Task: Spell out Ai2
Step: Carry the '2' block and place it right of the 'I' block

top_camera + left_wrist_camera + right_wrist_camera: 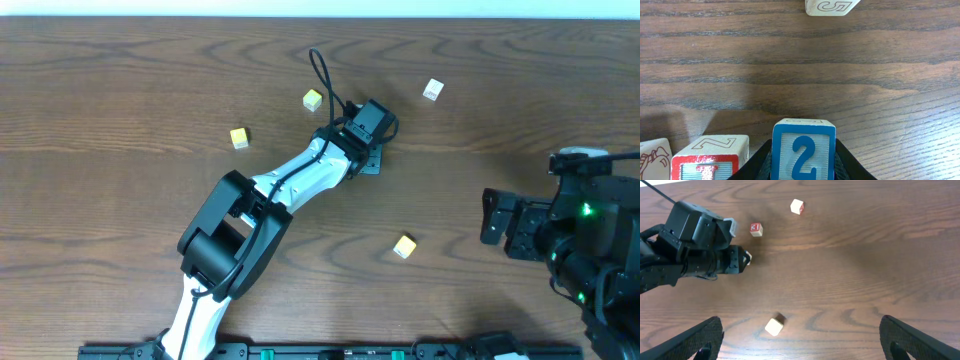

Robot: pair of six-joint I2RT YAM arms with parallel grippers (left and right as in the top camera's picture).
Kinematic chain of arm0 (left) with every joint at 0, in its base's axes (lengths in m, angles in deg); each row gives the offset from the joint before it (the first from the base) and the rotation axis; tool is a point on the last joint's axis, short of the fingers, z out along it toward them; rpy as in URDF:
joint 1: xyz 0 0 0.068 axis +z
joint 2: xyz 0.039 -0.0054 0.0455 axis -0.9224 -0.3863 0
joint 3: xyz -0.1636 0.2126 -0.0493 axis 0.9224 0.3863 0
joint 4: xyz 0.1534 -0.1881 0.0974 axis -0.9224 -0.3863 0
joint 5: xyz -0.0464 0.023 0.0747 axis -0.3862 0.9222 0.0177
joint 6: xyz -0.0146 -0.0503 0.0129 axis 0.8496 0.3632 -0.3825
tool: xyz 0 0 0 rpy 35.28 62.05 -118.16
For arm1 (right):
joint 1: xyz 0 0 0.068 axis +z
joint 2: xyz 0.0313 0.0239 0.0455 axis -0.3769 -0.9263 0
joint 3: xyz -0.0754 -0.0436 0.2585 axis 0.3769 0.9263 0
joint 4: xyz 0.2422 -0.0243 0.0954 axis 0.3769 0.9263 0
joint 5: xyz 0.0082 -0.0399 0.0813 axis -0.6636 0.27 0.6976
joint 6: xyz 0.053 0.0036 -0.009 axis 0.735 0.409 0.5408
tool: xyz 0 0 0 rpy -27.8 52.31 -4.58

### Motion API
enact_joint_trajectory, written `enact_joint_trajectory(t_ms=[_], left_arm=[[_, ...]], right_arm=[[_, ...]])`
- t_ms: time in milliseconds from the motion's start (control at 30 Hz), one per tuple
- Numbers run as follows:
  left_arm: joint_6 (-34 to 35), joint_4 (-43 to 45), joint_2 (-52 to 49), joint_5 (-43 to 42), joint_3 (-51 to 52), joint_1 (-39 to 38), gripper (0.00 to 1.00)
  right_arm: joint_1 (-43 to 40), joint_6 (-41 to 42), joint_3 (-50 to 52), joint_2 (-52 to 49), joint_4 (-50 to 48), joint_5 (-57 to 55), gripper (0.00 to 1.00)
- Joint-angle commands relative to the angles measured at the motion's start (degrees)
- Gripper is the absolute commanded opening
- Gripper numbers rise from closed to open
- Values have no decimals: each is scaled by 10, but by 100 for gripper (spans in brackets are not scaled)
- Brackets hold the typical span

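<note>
The left arm (300,175) stretches from the bench's 6 o'clock edge out toward 1 o'clock, elbow low and wrist near the bench centre. Its jaws are closed on the blue-framed "2" block (804,152), with a black finger pressed against each side. The right arm (575,235) sits folded at 3 o'clock. Its jaws are spread wide and hold nothing, the fingers (690,340) showing in the two lower corners of its own camera.

The bench (120,90) is dark wood-grain, with a pale strip along its 12 o'clock edge.

The left wrist camera shows the row. A red-framed block (710,159) stands just beside the "2" block at its 9 o'clock, and a pale block with a line drawing (654,157) is next again at 9 o'clock. Another lettered block (832,6) lies well apart at 12 o'clock, its character cut off. From overhead the wrist hides this row. That view shows four loose blocks instead: a yellow one (312,99) at the wrist's 11 o'clock, one (239,137) at 9 o'clock, a white one (433,90) at 2 o'clock and one (404,246) at 5 o'clock.
</note>
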Motion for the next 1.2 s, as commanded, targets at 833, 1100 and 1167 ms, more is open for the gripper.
enact_joint_trajectory(t_ms=[833,1100,1167], left_arm=[[2,-43,-10,-6,-14,0,41],[3,-69,-10,-59,-14,0,41],[3,-76,-10,-77,-14,0,38]], right_arm=[[-5,-10,-5,0,-5,2,99],[-5,-9,-5,0,-5,19,99],[-5,-9,-5,0,-5,24,99]])
